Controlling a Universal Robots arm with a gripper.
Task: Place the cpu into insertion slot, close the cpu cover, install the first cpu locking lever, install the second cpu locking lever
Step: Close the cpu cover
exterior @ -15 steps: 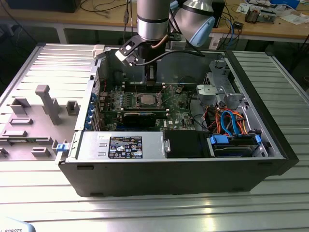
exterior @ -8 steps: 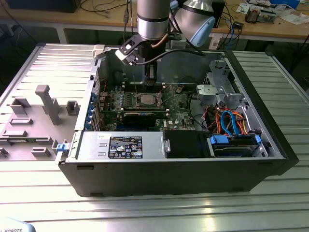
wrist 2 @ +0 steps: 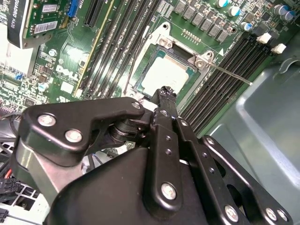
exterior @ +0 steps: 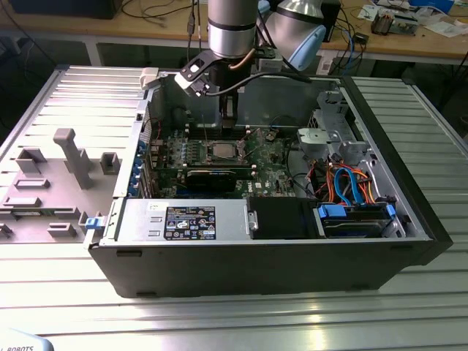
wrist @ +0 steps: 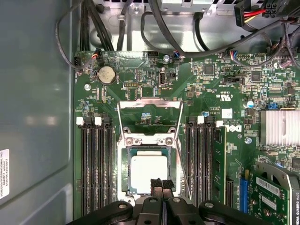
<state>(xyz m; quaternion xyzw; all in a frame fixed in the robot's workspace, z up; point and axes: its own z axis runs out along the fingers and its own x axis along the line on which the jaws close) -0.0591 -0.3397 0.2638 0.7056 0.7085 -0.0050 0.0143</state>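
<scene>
The cpu [wrist: 149, 172] lies flat in the insertion slot [wrist: 124, 168] on the green board, with its silvery top bare. In the second wrist view the cpu [wrist 2: 164, 74] sits just past the black fingertips. The cpu cover [wrist: 150, 100] stands swung open beyond the socket, and green board shows through its window. A thin locking lever [wrist 2: 229, 75] sticks out loose beside the socket. My gripper [wrist: 162, 182] hovers over the chip's near edge, fingers shut together with nothing between them. In the exterior view the gripper [exterior: 228, 110] hangs inside the case above the socket [exterior: 222, 151].
Black memory slots [wrist: 96, 168] flank the socket on both sides. A graphics card [wrist: 276, 192] and a finned heat sink [wrist: 279, 126] lie to one side. Cables [wrist: 187, 51] run along the board's far edge. The case wall [wrist: 37, 117] is close. A grey fixture [exterior: 66, 153] stands outside the case.
</scene>
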